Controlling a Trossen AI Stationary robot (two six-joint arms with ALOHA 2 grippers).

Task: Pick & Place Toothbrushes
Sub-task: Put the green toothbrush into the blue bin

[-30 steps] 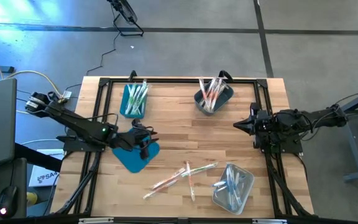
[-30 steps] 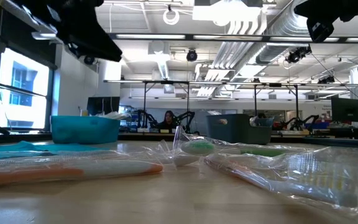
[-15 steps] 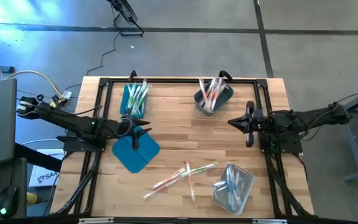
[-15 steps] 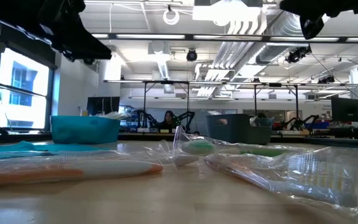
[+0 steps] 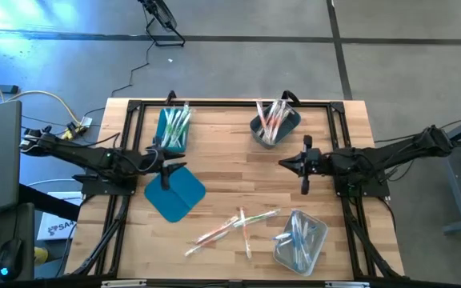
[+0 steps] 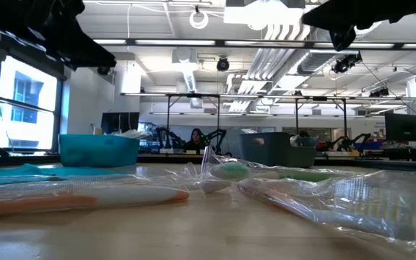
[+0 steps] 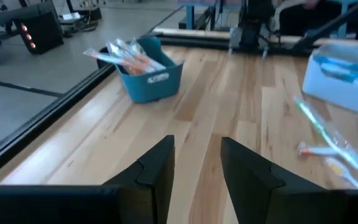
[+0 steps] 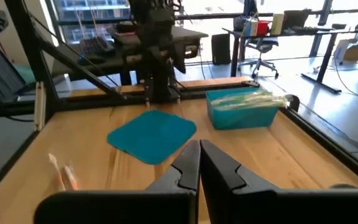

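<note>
Several loose toothbrushes (image 5: 234, 226) lie flat on the wood near the table's near edge; in the low view they fill the foreground (image 6: 85, 195). More stand in three bins: green ones in the teal bin (image 5: 173, 128), pink-orange ones in the grey-blue bin (image 5: 274, 122), blue ones in the clear bin (image 5: 300, 238). My left gripper (image 5: 166, 164) hovers open between the teal bin and the flat teal lid (image 5: 174, 194); its fingers show apart in the left wrist view (image 7: 197, 168). My right gripper (image 5: 293, 164) hovers shut right of the table's middle, its fingers together in the right wrist view (image 8: 199, 165).
A black frame rail (image 5: 230, 102) runs around the table's edges. Bare wood (image 5: 230, 168) lies between the two grippers. The lid lies flat on the table by the left edge. Beyond the table stand desks and other arms (image 6: 193, 137).
My left gripper has drawn back from above the teal lid toward the table's left and far side, leaving the lid mostly uncovered. My right gripper has reached from the right edge toward the table's middle. In the low view both arms sit about as high as before.
</note>
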